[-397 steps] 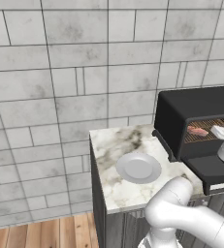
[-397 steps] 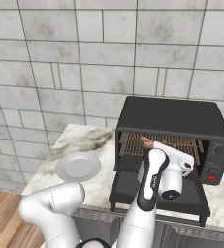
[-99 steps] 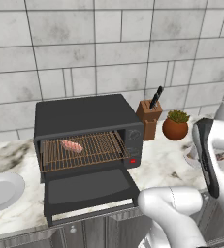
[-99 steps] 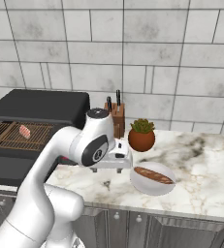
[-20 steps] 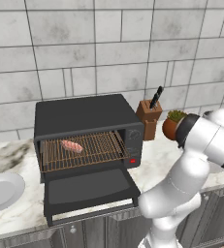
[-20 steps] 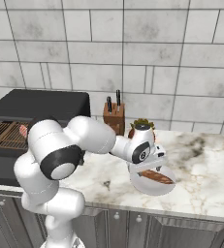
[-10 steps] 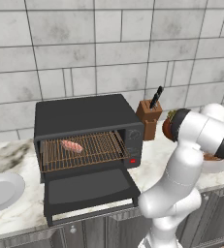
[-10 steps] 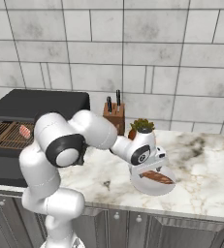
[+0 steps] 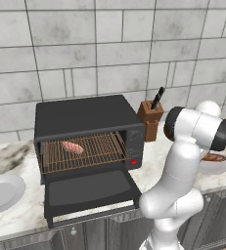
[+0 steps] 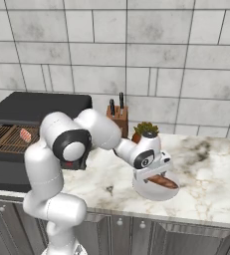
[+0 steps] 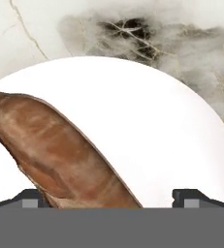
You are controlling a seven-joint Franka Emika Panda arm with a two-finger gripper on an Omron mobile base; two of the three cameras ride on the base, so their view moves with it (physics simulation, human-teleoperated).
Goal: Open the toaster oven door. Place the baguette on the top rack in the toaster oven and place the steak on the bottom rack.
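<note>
- Since a moment before, the arm had bent lower over the white bowl (image 10: 156, 191), and the claw (image 10: 154, 172) had come down closer to the bread (image 10: 161, 181).
- The oven (image 9: 87, 124), the meat (image 9: 73, 146) and the bowl had not moved.
- The claw was spread wide, as wide as it goes.
- In the hand view, one dark fingertip (image 11: 30, 198) stood on the left of the bread (image 11: 55, 155) and the other on the right, with the bread's near end between them.
- I could not tell if the fingertips touched the bread. They were not pinching it.
- The bread was a brown loaf lying in the white bowl (image 11: 171, 140), and the bowl sat on the marble counter (image 10: 211, 174), to the right of the oven.
- The oven door (image 9: 90, 190) hung open, folded down flat in front.
- The pink meat lay on a wire rack (image 9: 100, 149) inside the oven, near the left side.
- A wooden knife block (image 9: 150, 119) stood just beside the oven, and a small potted plant (image 10: 145, 130) stood behind the bowl.
- A flat white plate (image 9: 2, 193) lay on the counter to the left of the oven.
</note>
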